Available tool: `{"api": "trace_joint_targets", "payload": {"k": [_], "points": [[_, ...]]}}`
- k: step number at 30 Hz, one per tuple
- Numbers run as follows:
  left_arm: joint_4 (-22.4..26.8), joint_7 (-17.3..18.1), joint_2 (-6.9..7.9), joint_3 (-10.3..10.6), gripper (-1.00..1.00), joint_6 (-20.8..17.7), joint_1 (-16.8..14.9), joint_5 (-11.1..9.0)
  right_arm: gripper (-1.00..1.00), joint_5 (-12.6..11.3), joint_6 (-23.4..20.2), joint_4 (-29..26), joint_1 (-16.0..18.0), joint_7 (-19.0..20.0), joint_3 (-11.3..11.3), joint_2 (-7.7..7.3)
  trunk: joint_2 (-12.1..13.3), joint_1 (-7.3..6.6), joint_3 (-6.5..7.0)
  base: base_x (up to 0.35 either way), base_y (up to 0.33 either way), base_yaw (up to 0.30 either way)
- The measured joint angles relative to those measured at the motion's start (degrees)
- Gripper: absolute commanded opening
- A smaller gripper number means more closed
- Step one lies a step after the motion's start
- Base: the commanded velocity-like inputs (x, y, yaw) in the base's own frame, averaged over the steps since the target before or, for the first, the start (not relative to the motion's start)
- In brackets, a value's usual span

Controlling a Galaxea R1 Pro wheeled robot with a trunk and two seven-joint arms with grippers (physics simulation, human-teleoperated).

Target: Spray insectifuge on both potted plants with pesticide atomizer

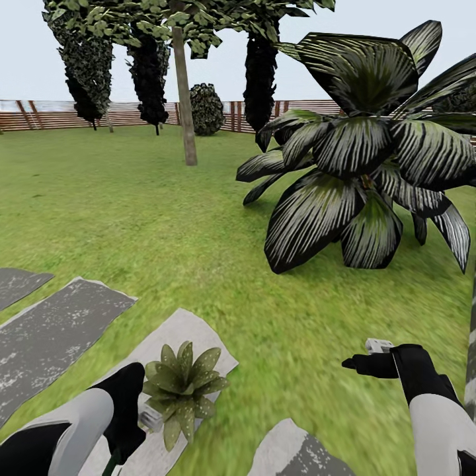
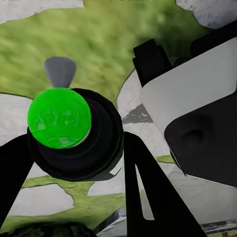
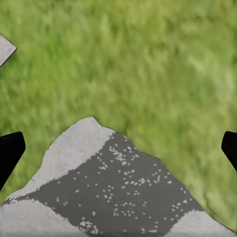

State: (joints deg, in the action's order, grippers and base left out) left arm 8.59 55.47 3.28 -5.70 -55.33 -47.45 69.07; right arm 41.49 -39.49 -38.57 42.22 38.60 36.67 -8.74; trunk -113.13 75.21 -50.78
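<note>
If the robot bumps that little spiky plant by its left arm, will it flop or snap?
Probably flop. The potted plant is a low rosette of thin pointed leaves that spread outward, so they look bendy rather than brittle. It sits flat on a paving slab with no pot showing, so it seems unlikely to tip. The left gripper would likely brush leaves aside.

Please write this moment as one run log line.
left gripper: shut on atomizer | right gripper: open | potted plant: beside left gripper, on paving slab
</note>
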Motion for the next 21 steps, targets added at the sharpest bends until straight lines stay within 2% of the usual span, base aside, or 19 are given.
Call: {"api": "trace_joint_targets", "payload": {"k": [2, 3, 5, 8, 15, 18, 21], "points": [[0.11, -0.02, 0.05, -0.05, -1.00, 0.01, 0.00, -0.48, 1.00, -0.01, 0.00, 0.02, 0.00, 0.02, 0.00, 0.00, 0.00, 0.00, 0.00, 0.000, 0.000, -0.053], [0.15, -0.05, 0.06, -0.14, -1.00, 0.01, 0.00, -1.54, 1.00, -0.01, -0.01, -0.01, 0.00, 0.03, 0.00, 0.00, 0.00, 0.00, 0.00, 0.000, 0.000, -0.162], [0.17, -0.08, 0.06, -0.31, -1.00, -0.02, -0.01, -5.55, 1.00, -0.01, -0.01, -0.01, -0.01, 0.02, 0.00, -0.01, 0.00, 0.00, 0.00, 0.000, 0.000, -0.226], [0.35, -0.20, 0.07, -0.12, -1.00, 0.13, -0.01, -9.39, 1.00, -0.01, -0.01, 0.01, -0.01, 0.01, 0.00, -0.01, 0.00, 0.00, 0.00, 0.000, 0.000, -0.176], [0.55, -0.83, 0.15, 0.05, -1.00, 0.19, 0.00, -9.93, 1.00, 0.01, 0.02, 0.01, 0.00, -0.01, -0.07, 0.00, 0.00, 0.00, 0.00, -0.019, 0.036, -0.020], [0.51, -5.73, 0.18, 0.22, -1.00, 0.25, -0.01, -9.78, 1.00, 0.01, 0.05, 0.02, 0.00, -0.01, -0.10, -0.01, 0.00, 0.02, 0.00, -0.141, 0.241, 0.000], [0.46, -7.38, 0.17, 0.02, -1.00, 0.15, -0.01, -10.12, 1.00, 0.01, 0.05, 0.01, 0.00, 0.00, -0.10, -0.01, 0.00, 0.02, 0.00, -0.156, 0.264, 0.000]]}}
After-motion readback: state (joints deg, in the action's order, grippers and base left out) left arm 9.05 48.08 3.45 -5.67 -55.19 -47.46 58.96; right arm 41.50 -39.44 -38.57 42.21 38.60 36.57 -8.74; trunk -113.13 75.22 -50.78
